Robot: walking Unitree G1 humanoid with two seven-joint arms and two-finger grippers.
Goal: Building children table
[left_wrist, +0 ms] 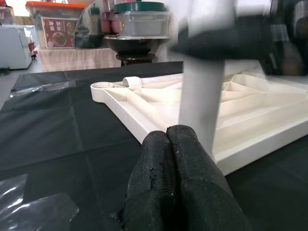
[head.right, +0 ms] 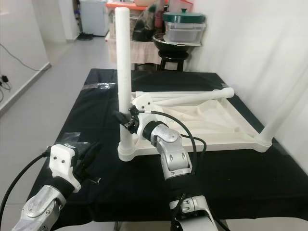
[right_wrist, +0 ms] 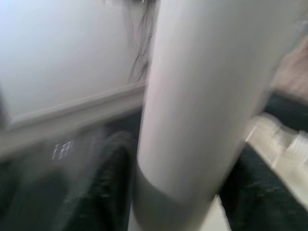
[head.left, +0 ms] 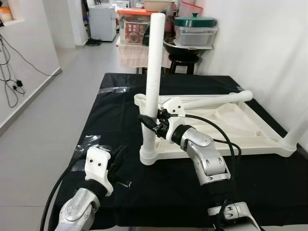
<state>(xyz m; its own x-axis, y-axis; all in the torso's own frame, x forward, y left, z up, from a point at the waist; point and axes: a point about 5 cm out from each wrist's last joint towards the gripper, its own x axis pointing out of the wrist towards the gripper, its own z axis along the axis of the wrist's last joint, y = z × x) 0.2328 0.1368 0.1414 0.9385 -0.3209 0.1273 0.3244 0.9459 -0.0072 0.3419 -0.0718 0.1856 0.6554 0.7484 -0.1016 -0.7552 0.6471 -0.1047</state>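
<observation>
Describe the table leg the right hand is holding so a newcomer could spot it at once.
On the black-covered table lies an upturned white tabletop. At its near left corner a white leg stands upright, gripped by the right hand. Another leg lies flat across the tabletop.

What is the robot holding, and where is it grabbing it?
The right pincer grips the upright white table leg on its lower part. The left pincer holds nothing.

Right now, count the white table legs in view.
3: an upright leg at the tabletop's near-left corner, held by the right gripper; one lying across the tabletop; one at its right corner, partly cropped.
</observation>
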